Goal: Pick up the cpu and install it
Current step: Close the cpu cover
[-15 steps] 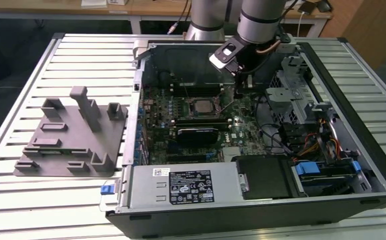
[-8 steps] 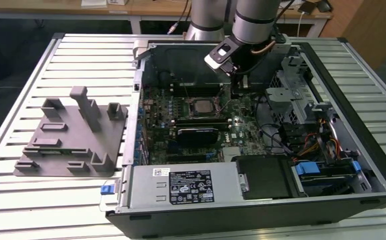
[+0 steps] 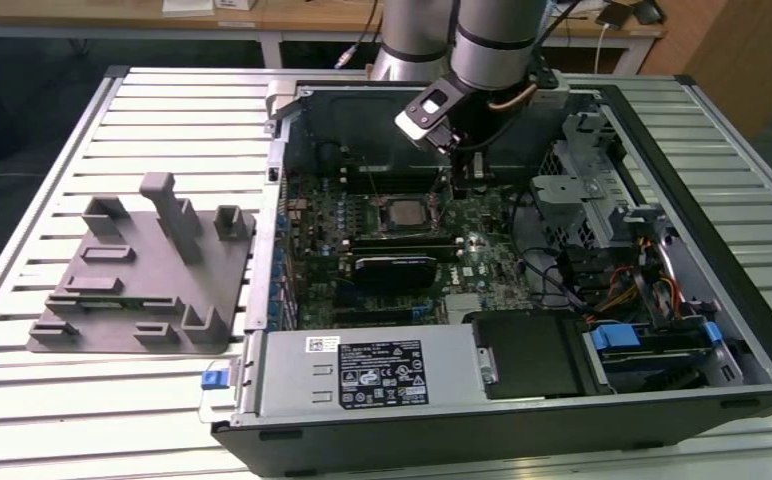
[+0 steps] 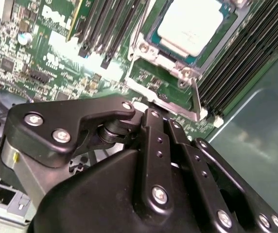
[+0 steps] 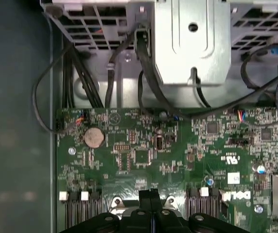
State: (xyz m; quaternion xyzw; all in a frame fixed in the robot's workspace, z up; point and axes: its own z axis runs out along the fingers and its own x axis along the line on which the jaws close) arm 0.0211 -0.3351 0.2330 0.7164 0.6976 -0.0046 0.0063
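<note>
second wrist view: cpu lies flat, top up.

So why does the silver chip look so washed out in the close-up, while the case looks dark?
Second wrist view: glare bleaches the cpu nearly white; exterior view: the case walls shade the motherboard; first wrist view: the metal bracket shines bright beside the dim case floor.
</note>
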